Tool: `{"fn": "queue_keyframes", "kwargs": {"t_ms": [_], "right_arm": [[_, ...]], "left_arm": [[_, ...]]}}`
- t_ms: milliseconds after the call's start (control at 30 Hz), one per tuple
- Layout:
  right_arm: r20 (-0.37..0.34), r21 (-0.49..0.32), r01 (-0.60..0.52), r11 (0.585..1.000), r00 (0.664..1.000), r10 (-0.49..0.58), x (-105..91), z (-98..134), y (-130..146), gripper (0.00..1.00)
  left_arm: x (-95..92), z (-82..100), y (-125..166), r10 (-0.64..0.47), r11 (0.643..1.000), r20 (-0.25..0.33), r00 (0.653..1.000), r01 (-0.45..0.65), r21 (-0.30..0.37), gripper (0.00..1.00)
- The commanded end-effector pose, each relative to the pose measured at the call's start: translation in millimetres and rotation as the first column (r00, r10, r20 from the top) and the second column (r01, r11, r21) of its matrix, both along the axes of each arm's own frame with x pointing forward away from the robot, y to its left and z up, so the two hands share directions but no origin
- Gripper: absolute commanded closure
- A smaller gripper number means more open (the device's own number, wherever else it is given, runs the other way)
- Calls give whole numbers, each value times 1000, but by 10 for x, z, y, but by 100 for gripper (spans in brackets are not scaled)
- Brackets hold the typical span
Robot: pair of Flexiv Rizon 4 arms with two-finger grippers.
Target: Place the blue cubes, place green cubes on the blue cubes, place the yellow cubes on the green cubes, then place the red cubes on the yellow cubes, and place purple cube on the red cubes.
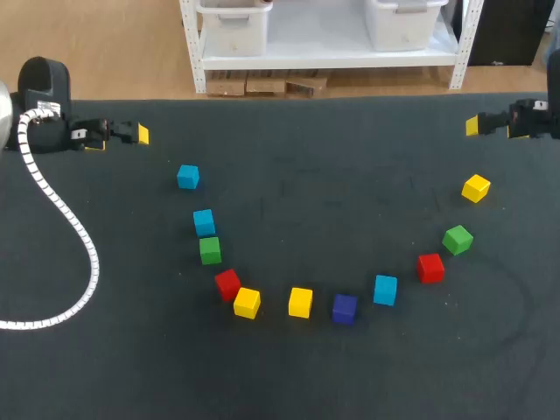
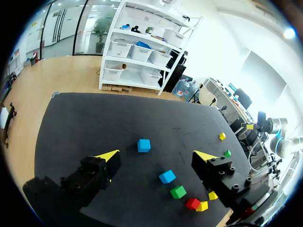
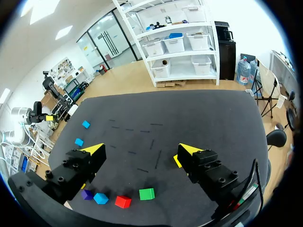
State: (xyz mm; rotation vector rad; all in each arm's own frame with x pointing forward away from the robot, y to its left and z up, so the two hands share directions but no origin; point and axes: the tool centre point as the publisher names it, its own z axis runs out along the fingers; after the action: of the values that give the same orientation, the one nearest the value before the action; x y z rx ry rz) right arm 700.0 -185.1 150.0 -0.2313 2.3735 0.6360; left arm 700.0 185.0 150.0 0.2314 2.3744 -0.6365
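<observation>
head view: leftmost blue cube point(image 1: 187, 177) lay near-right of left end effector point(image 1: 137, 134), spread apart, empty, the closer one.

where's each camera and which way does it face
Head view: above and behind, looking down on the table; left arm and right arm at the far corners.
Left wrist view: on the left wrist, looking across the table; open left gripper shows.
Right wrist view: likewise; open right gripper shows.
Head and right wrist share the purple cube.
</observation>
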Motion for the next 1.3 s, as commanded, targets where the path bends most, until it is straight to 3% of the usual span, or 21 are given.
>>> {"fn": "queue_keyframes", "kwargs": {"t_ms": [33,1100,1300], "right_arm": [[0,0,0,1000,1000,0,0,0,0,0],[0,0,0,1000,1000,0,0,0,0,0],[0,0,0,1000,1000,0,0,0,0,0]], "left_arm": [[0,0,0,0,1000,0,1000,0,0,0],[0,0,0,0,1000,0,1000,0,0,0],[9,15,65,-133,984,20,991,130,120,0]]}}
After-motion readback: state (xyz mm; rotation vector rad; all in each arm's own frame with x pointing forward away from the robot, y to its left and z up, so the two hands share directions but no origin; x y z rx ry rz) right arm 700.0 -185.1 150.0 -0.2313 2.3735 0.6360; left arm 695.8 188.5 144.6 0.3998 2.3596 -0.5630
